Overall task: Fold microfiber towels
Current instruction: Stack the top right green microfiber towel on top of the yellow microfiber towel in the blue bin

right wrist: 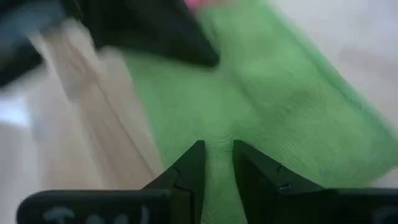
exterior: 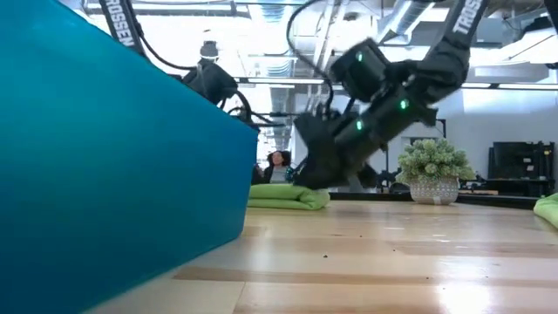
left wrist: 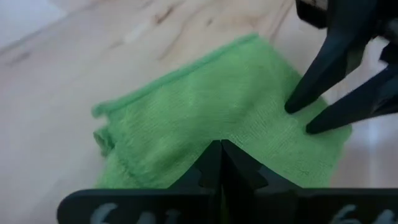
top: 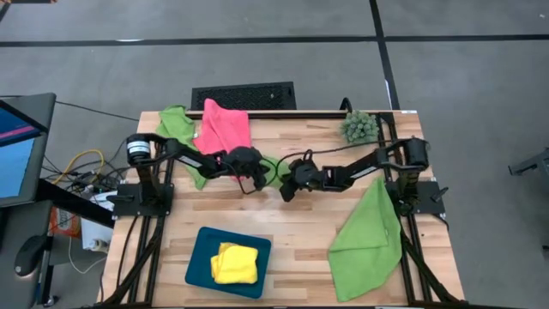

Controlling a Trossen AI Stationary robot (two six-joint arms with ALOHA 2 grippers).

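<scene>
Both grippers are met at the middle of the bench [top: 283, 232] over a folded lime green towel [left wrist: 211, 118]. The left gripper [left wrist: 221, 146], with jaws fully closed, is pressed tip-down on this towel. The right gripper [right wrist: 216, 152], jaws parted by a narrow gap, is set on the same towel from the opposite side; whether cloth is pinched between them cannot be told. Behind the folded towel, a pink towel [top: 225, 126] and a second green towel [top: 177, 126] are laid. Toward the bench's front, a yellow towel [top: 234, 263] is placed in a dark teal tray [top: 199, 250], and a large green towel [top: 369, 240] is spread beside the right arm. A small plant [top: 358, 126] is stood at the rear.
</scene>
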